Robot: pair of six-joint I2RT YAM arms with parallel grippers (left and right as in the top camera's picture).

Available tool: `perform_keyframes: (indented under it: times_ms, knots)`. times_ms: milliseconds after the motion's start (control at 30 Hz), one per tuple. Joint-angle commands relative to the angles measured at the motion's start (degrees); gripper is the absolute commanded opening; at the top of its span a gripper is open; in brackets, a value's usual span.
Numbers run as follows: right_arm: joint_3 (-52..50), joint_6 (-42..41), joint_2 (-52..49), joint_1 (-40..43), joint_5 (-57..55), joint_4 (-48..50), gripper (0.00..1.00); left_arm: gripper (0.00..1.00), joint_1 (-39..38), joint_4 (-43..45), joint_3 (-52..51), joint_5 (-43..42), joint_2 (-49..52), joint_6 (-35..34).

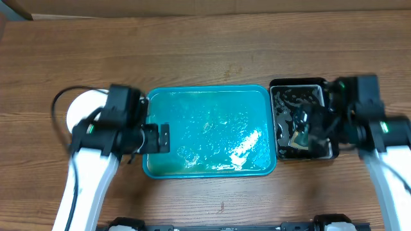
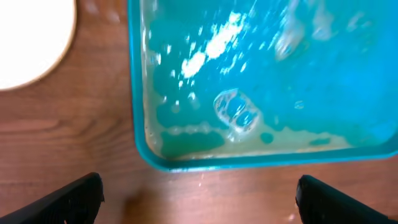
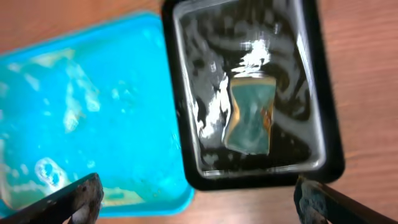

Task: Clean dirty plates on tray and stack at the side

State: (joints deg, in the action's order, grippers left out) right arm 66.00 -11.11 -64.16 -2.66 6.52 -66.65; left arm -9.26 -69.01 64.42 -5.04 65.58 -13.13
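The turquoise tray [image 1: 192,115] lies at the table's centre, holding only soapy water and foam, with no plate on it. A white plate [image 1: 80,109] sits on the wood to its left, half hidden by my left arm; its rim shows in the left wrist view [image 2: 31,37]. My left gripper [image 1: 160,138] hovers over the tray's left rim [image 2: 134,93], open and empty [image 2: 199,202]. Over the black tray's front edge my right gripper [image 1: 307,127] is open and empty [image 3: 199,202]. A wet green sponge [image 3: 252,115] lies loose in the black tray.
The small black tray [image 1: 321,86] stands against the turquoise tray's right end [image 3: 81,112], with foam and water inside. Bare wooden table [image 1: 212,51] stretches behind both trays. A black cable [image 1: 61,96] loops by the left arm.
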Motion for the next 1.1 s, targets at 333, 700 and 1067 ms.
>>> perform_keyframes:
  times_ms: [333,700,1067]
  knots:
    - [-6.4,-0.7,23.9,0.1,-1.7,2.9,1.00,1.00,0.2,8.4,-12.0,1.2,-34.8,-0.2]
    - [-6.4,-0.7,23.6,0.1,-1.7,2.9,1.00,1.00,0.2,5.5,-12.0,1.2,-36.0,-0.2]
    - [-6.4,-0.7,23.6,0.1,-1.7,3.0,1.00,1.00,0.2,5.3,-12.0,1.2,-36.0,-0.2]
